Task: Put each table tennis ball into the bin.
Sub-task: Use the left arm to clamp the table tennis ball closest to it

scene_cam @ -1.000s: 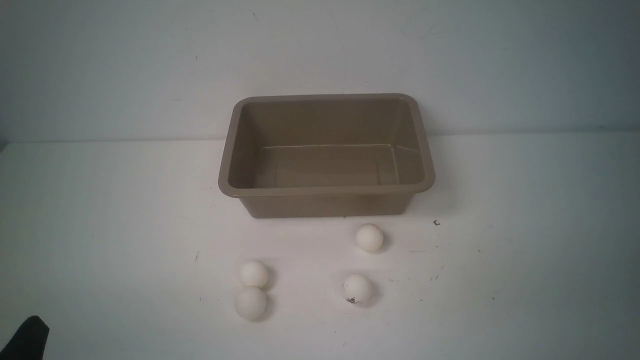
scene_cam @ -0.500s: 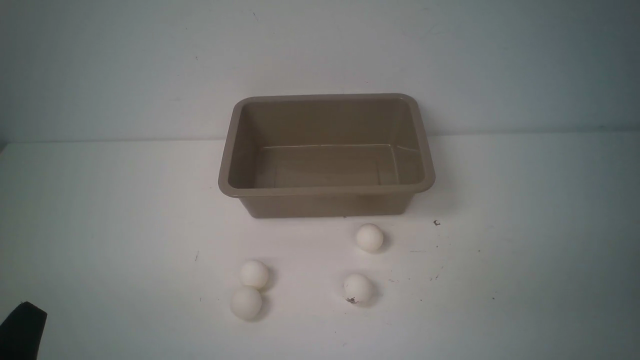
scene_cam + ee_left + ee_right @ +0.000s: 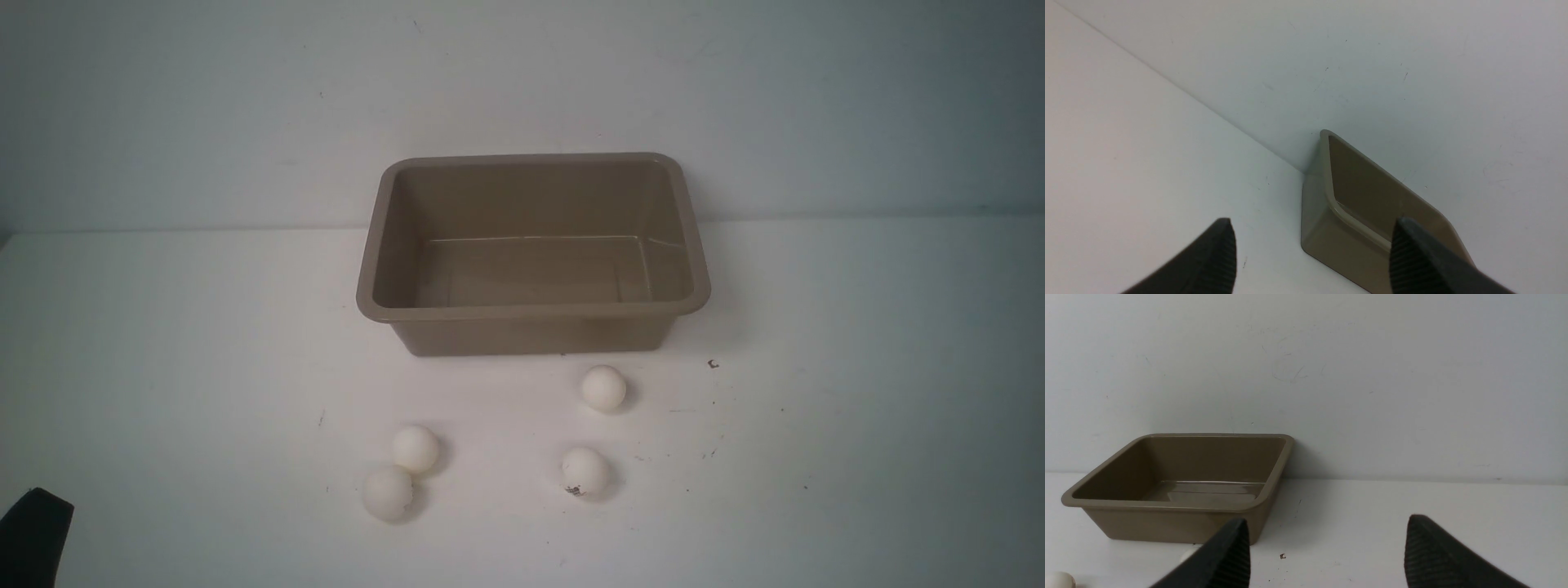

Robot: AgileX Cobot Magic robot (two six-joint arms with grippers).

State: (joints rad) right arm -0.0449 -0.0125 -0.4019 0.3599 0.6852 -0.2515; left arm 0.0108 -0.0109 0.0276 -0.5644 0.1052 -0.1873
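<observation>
- Front view: taupe bin upright at the back of the white table, close to the wall, open side up.
- Four table tennis balls out on the table in front of the bin, none inside.
- Lone ball just before the bin's near wall, toward the right; marked ball, with a small dark print, nearer the robot.
- On the left, farther ball and nearer ball, touching or very nearly so.
- Dark shape at the lower left corner, probably part of the left arm; too little shown to say more.
- Left wrist view: left gripper spread wide, black ribbed fingers well apart, nothing between them; one corner of the bin beyond, against the wall.
- Right wrist view: right gripper likewise parted wide, gripping nothing; bin ahead with a glossy floor; one ball partly hidden behind a finger, another cut off at the picture's edge.
</observation>
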